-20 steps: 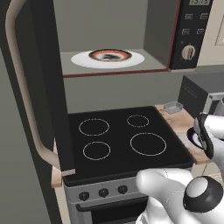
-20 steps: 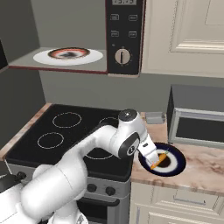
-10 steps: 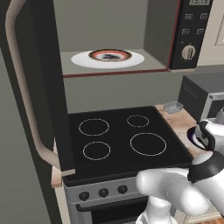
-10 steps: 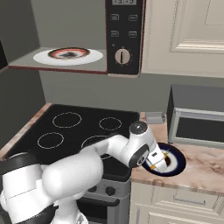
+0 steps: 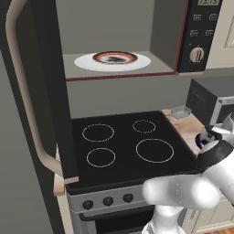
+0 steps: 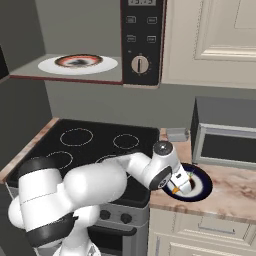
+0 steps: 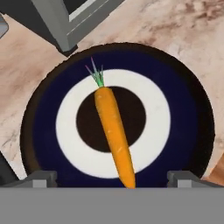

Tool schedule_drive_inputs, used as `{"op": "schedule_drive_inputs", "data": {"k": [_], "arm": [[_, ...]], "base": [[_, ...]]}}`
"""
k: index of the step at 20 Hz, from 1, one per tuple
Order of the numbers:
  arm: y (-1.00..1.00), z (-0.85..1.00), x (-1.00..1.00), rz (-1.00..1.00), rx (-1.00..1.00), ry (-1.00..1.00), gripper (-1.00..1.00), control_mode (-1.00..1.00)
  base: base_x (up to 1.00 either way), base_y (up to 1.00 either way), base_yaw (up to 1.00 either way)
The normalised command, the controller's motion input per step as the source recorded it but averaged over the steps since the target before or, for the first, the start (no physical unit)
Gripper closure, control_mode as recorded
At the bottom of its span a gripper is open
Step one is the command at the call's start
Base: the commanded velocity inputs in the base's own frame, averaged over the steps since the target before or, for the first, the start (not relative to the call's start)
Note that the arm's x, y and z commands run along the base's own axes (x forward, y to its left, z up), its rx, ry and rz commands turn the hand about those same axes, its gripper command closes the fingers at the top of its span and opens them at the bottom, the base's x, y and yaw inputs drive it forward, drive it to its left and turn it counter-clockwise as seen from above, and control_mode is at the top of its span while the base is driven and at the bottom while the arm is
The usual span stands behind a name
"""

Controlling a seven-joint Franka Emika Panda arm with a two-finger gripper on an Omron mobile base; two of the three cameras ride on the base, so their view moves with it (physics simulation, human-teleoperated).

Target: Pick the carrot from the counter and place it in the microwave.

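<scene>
1. In the hand view I look straight down on the carrot [image 7: 114, 136], which lies on a round plate [image 7: 188, 127] with a dark blue rim, a white ring and a dark centre.
2. The carrot crosses the plate's centre, its green leafy top pointing away from the fingers and its narrow tip reaching down between them.
3. The gripper [image 7: 109, 178] is spread wide: one fingertip sits at each lower corner of the hand view, with the carrot's tip in the gap and neither fingertip touching it as far as I can see.
4. The plate rests on the counter [image 7: 39, 61], a light tan mottled surface, just beside the corner of a smaller dark grey box appliance [image 7: 70, 22] with silver trim.
5. From the right base view I see the gripper [image 6: 181, 186] held low over the plate [image 6: 202, 185], a bit of orange carrot [image 6: 174, 189] showing under the hand.
6. The plate sits right of the black stove [image 6: 95, 145], in front of the box appliance [image 6: 225, 135].
7. The microwave [image 5: 137, 36] hangs above the stove with its door [image 5: 27, 91] swung open to the left; its white turntable [image 5: 87, 62] carries a dark, red-rimmed dish [image 5: 114, 57].
8. A small grey tray [image 5: 181, 111] sits on the counter [image 5: 187, 125] behind the stove's right edge.
</scene>
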Motion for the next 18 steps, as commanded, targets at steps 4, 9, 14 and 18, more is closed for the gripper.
{"op": "schedule_drive_inputs", "data": {"k": [4, 9, 14, 18], "arm": [[0.00, -0.24, 0.39, 0.04, 0.00, 0.00, -1.00, -1.00], [-0.10, -0.16, 0.22, 0.04, 0.00, 0.00, -1.00, -1.00], [-0.34, -0.16, 0.07, 0.02, 0.00, 0.00, -1.00, -1.00], [-0.43, -0.15, 0.00, 0.02, 0.00, 0.00, -1.00, -1.00]], "base": [[0.00, 0.00, 0.00], [0.00, 0.00, 0.00], [0.00, 0.00, 0.00], [0.00, 0.00, 0.00]]}}
